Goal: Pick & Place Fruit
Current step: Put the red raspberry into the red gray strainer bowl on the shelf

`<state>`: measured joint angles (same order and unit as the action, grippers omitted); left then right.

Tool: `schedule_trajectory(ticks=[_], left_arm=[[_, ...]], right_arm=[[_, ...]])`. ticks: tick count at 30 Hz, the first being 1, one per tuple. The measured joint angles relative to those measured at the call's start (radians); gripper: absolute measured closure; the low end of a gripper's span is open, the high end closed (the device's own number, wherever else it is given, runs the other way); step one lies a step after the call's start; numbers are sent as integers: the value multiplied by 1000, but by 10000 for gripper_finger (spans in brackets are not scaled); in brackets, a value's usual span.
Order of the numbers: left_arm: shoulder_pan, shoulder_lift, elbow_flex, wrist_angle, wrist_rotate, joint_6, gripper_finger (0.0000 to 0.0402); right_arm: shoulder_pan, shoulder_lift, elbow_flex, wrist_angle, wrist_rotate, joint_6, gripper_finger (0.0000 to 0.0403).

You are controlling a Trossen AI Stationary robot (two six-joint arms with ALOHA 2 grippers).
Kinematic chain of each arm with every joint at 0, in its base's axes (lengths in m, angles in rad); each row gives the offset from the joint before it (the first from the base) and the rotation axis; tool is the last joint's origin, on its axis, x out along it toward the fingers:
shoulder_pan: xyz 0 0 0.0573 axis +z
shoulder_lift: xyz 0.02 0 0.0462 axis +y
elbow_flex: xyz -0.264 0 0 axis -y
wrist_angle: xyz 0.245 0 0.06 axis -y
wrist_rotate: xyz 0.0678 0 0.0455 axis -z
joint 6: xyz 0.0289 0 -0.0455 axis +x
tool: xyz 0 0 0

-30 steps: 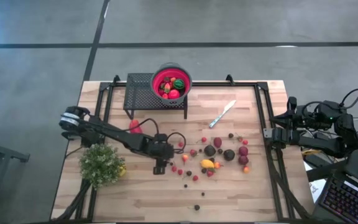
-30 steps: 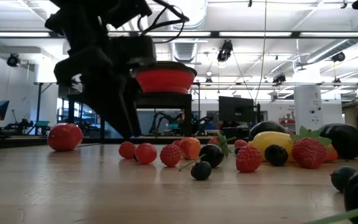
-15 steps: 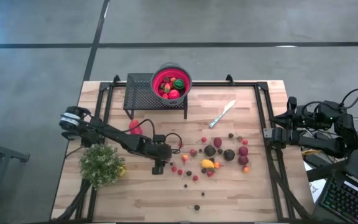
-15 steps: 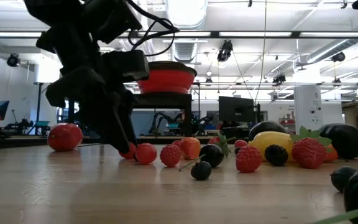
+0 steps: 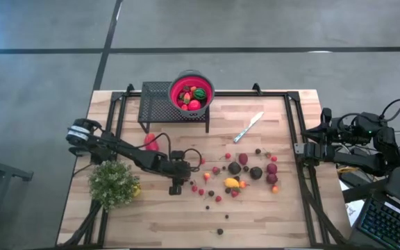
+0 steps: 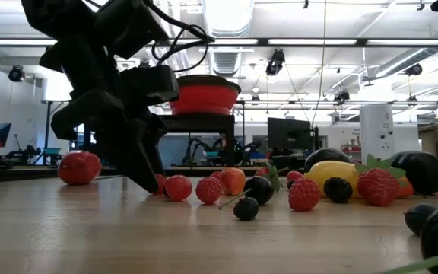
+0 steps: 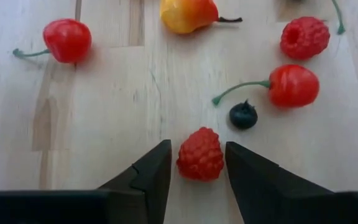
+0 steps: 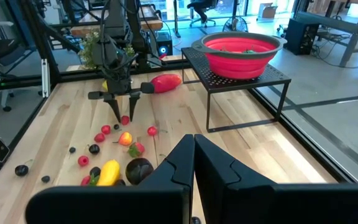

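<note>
left pincer (image 7: 196,163): down at the surface (image 5: 269,215), fingers apart, straddling a red raspberry (image 7: 200,154) but not squeezing yet.
raspberry: sitting on the wood between the two fingertips, at the near-left edge of the fruit scatter (image 5: 238,173).
neighbours: dark blueberry (image 7: 243,116) and a stemmed cherry (image 7: 293,85) just beyond the raspberry; second cherry (image 7: 67,40) off to one side, well apart.
right pincer (image 8: 194,155): parked off the surface's right edge, fingers together, holding nothing.
destination: red bowl (image 5: 192,91) on the black mesh stand (image 5: 158,103), already carrying a few pieces.
risk one: bumpy round berry likely to squirt out forward if the fingers close off-centre or too high on it.
risk two: an escaping berry probably knocks the blueberry or the cherry stem and sets them rolling.
risk three: fingertips so low that closing could scrape the wood and stall the squeeze.
risk four: on the carry, a thin grip may drop the berry before the bowl's raised rim.
bystanders: silver knife (image 5: 248,127) and green plant (image 5: 114,183), both clear of the likely path.
</note>
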<state>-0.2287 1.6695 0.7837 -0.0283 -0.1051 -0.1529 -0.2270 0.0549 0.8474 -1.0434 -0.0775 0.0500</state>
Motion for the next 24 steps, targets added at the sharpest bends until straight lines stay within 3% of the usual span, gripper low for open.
schedule_trajectory(ticks=[12,24], left_arm=[[0,0,-1,19,6,26,299],[1,-5,44,2,5,23,299]], right_arm=[[0,0,0,0,0,1,394],[0,0,0,0,0,1,394]])
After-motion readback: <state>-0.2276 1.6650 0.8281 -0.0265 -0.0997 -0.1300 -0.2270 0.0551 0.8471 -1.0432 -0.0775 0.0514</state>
